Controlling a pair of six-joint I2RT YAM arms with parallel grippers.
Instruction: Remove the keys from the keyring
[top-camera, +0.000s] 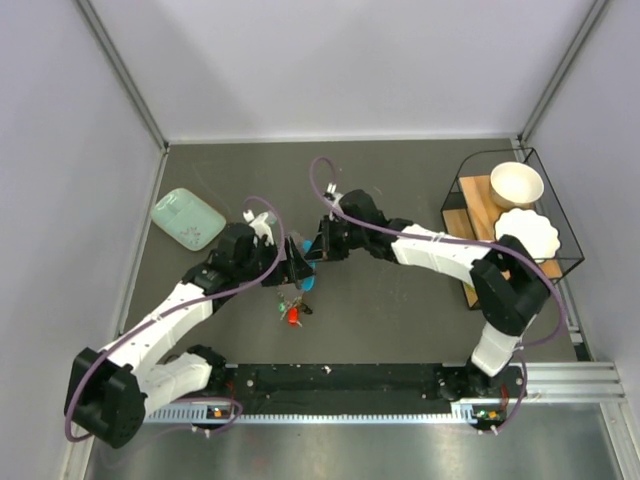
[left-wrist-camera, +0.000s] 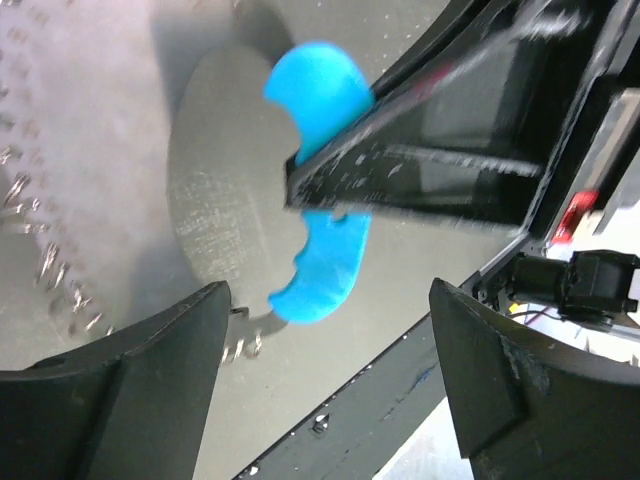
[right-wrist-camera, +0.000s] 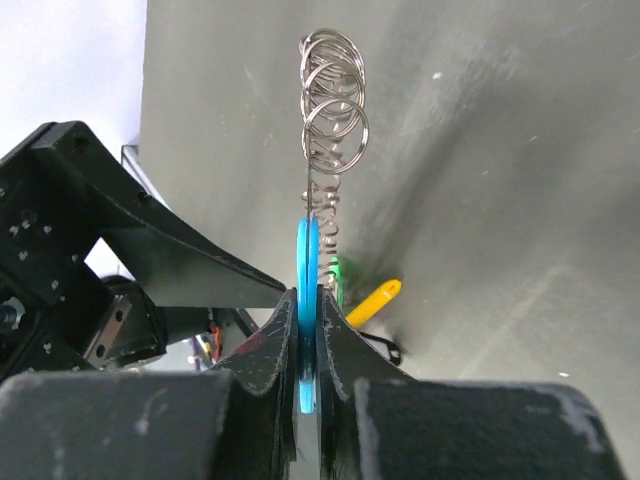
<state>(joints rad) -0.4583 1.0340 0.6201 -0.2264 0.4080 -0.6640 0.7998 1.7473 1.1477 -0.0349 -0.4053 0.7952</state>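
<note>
The right gripper (right-wrist-camera: 308, 310) is clamped on the blue keyring (left-wrist-camera: 325, 90) mid-table; the left gripper (left-wrist-camera: 328, 310) gapes open just beside it. The keys (top-camera: 292, 312) sit slightly nearer, seemingly still attached. Next, I reckon, the left must seize a key.

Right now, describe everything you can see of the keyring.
The keyring is a bright blue, plastic-looking crescent, flat and thin, edge-on to the right wrist camera. The right gripper is shut on its middle, one finger crossing it. A chain of steel rings runs from its far end. The left gripper stands open nearby, not touching it.
</note>
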